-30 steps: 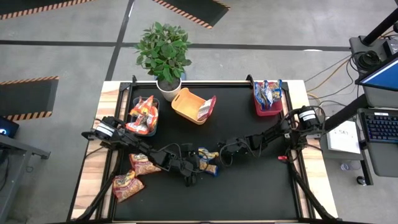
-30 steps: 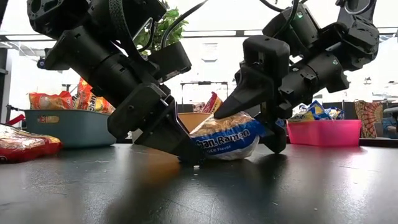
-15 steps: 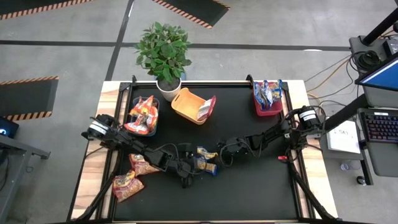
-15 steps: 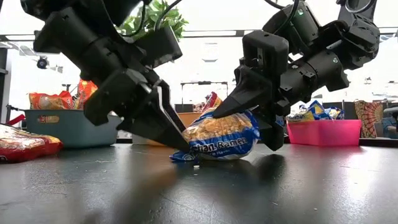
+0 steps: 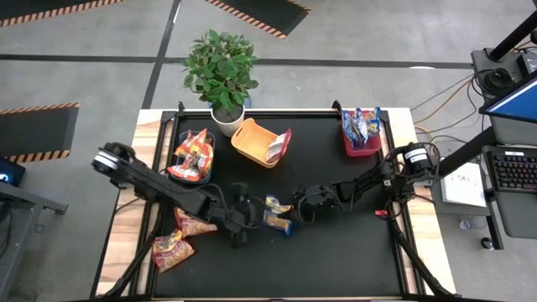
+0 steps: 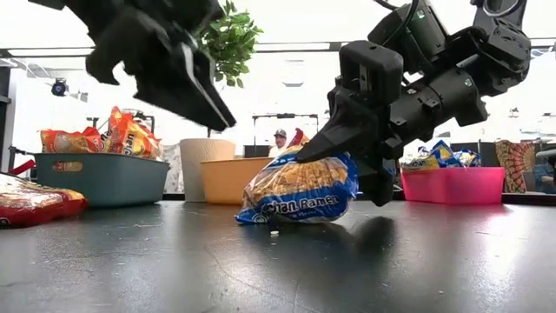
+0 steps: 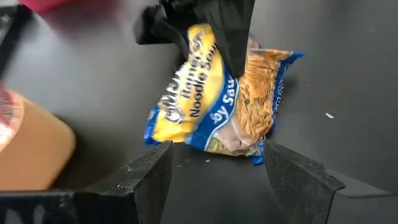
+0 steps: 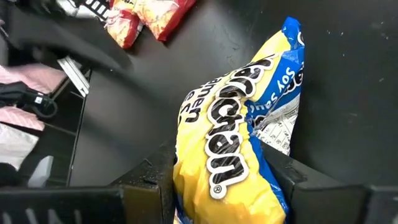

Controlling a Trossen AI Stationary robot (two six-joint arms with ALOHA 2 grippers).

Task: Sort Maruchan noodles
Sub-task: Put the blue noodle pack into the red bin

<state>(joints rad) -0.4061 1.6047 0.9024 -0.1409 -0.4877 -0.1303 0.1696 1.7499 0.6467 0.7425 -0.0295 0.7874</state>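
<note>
The blue-and-yellow crinkly plastic ramen packet [image 6: 300, 189] sits between the right gripper's [image 6: 347, 169] dark fingers, its lower edge on the black table [image 6: 278, 269], well in front of the orange plastic bin [image 5: 256, 141]. The fingers pinch its sides. The left gripper [image 6: 178, 65] hangs just beside it, spread wide, holding nothing.

Blue-and-yellow noodle packet [image 5: 278, 215] with white lettering lies on a black table [image 5: 336, 252] edged in pale wood. Behind the packet: a teal bin [image 6: 100, 178] of orange-red packets, an orange bin [image 5: 256, 141], a pink-red bin [image 5: 361, 144] of blue packets, and a green plant [image 5: 220, 67] in a white pot.
</note>
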